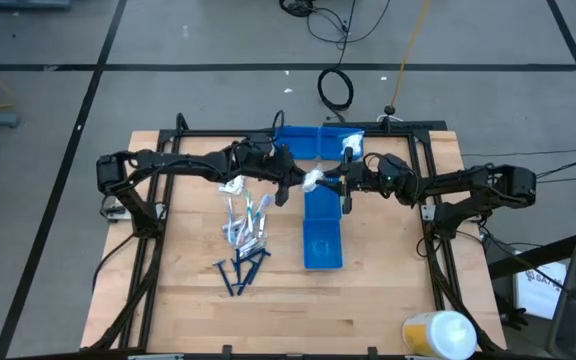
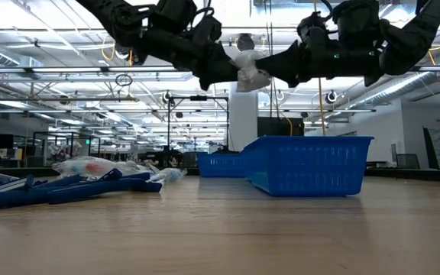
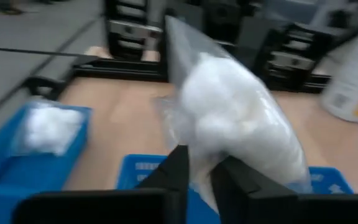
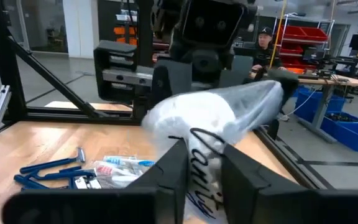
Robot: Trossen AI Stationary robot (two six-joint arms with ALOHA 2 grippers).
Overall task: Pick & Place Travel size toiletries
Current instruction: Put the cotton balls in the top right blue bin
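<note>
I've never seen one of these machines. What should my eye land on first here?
Probably the white plastic packet held in mid-air above the long blue bin, pinched from both sides by the left end effector and right end effector. Next, the heap of toiletries lying on the wooden table left of that bin.

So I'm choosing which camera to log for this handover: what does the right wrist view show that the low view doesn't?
Only the right wrist view: dark script on the white packet, and a person behind the table. Only the low view: the blue bin beneath the packet, both arms overhead. Both: the packet pinched by the left gripper and right gripper, and razors on the table.
</note>
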